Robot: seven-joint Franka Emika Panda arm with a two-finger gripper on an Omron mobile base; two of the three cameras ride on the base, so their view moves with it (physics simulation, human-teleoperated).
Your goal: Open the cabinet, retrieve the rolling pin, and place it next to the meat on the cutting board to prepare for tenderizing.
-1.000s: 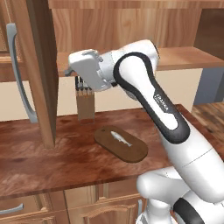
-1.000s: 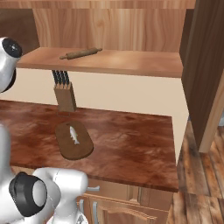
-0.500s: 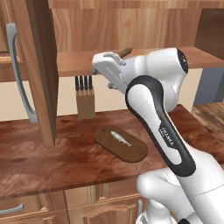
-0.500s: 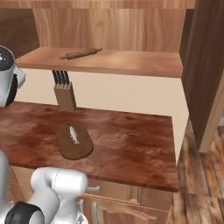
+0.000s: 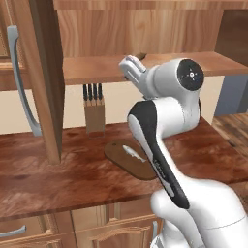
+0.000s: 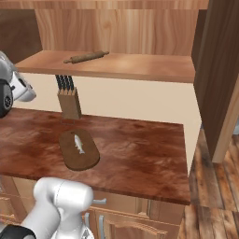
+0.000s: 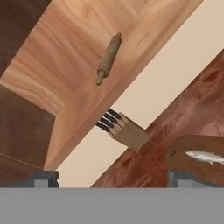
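With both cabinet [image 5: 46,77] doors swung wide, the arm has swung right, away from the left door, at about shelf [image 6: 140,65] height within the past second, a sign that the opening step is done and the reach for the pin is under way. The gripper [image 7: 111,177] hangs in front of the shelf, its tips spread wide apart and holding nothing. Below the shelf and nearest the robot, the board [image 6: 79,151] lies flat on the counter with the meat [image 6: 79,143] resting on its far half. Just behind the board, against the wall under the shelf's edge, stands the knife block [image 6: 69,101]. Farther back, the pin [image 6: 86,57] lies on the shelf above the block, untouched and slightly angled to the shelf's front edge. Retrieval appears to be next: the hand probably needs to close in on the pin's middle and line its tips across the rod before it grips.
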